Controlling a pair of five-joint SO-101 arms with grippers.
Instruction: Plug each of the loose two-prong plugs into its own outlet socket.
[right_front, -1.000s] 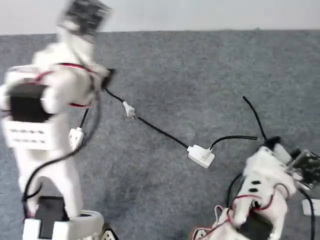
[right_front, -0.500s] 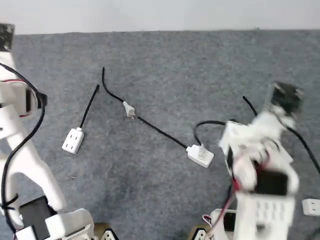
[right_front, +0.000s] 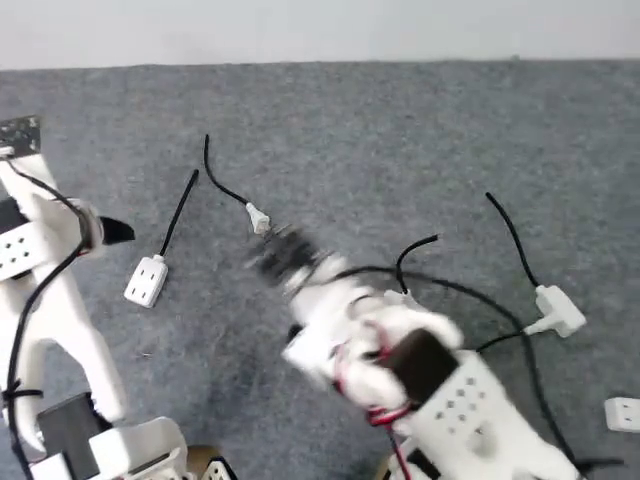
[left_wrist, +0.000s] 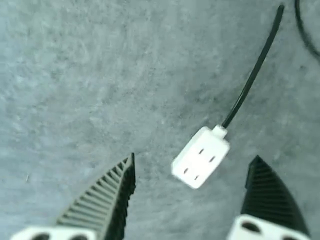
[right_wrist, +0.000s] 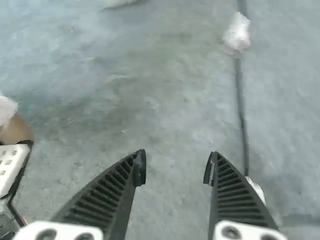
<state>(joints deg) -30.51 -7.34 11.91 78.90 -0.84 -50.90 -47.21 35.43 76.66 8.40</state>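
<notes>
Up front, the right arm has swung from the right side to the middle. Its right gripper stands half open and empty beside a black cable, with the small white two-prong plug beyond. Farther off, the left gripper gapes wide and empty over the white boxy outlet socket.

The right arm is a blurry smear in the high view, and it hides part of a black cord that runs under it. A white socket block is cut off at that picture's edge. In the right wrist view the small plug is too fuzzy to show its prongs.
</notes>
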